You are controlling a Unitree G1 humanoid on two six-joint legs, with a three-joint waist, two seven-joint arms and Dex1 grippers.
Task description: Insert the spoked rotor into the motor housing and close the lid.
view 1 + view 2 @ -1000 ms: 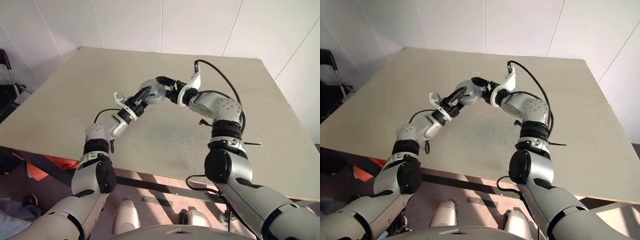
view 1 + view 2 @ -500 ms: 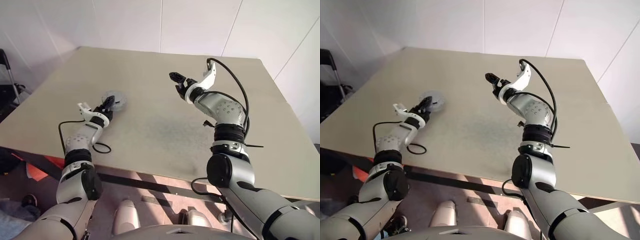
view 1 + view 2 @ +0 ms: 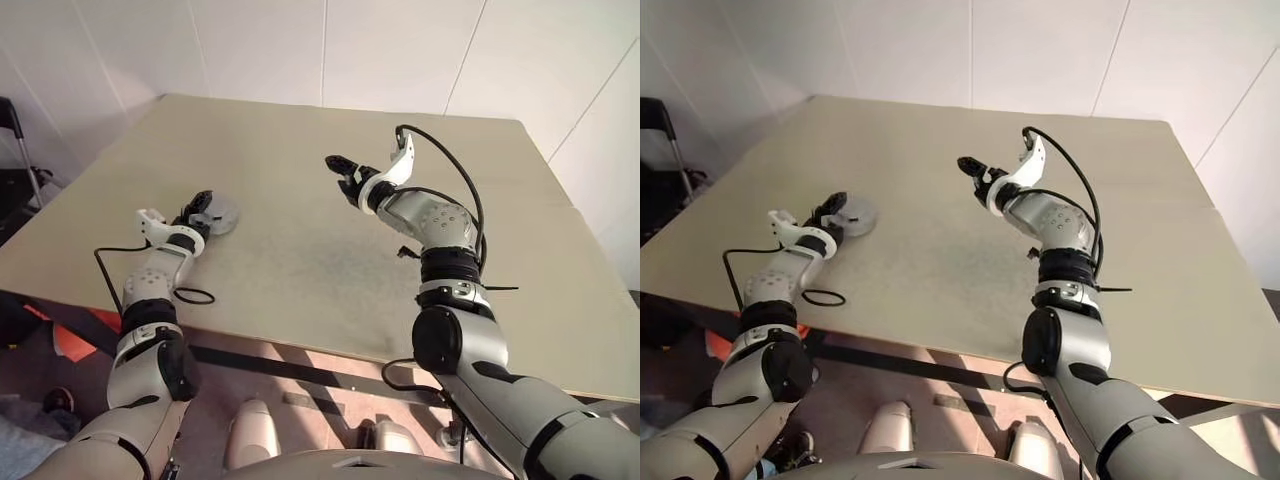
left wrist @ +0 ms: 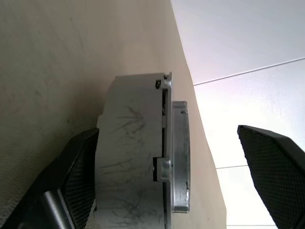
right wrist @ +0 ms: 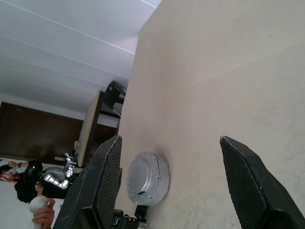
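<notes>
The left gripper (image 4: 167,191) had its two black fingers (image 4: 78,176) spread wide, with the closed-up motor housing (image 4: 131,167) sitting between them on the table (image 3: 330,250). One pad looked right up against the housing's side and the other stood well clear, so nothing was being pinched as far as I could tell. The lid (image 4: 180,157) was seated on the housing's open face, bolt bumps visible round the edge. The spoked rotor wasn't visible on its own, so my guess was it was already inside.

From the head views, that left gripper (image 3: 197,210) sat low over the table's left side, right by the grey assembly (image 3: 218,214). The right gripper (image 3: 340,166) hung in the air over the middle of the table, well apart from the assembly, jaws also wide with nothing in them. Its wrist view showed the lidded housing (image 5: 148,178) lying flat far off between its fingers (image 5: 248,186).

So I'd call the step the release after closing the lid, basically the tail end of the job. The next move just needed the left arm to back straight off without nudging the housing with that near finger.
</notes>
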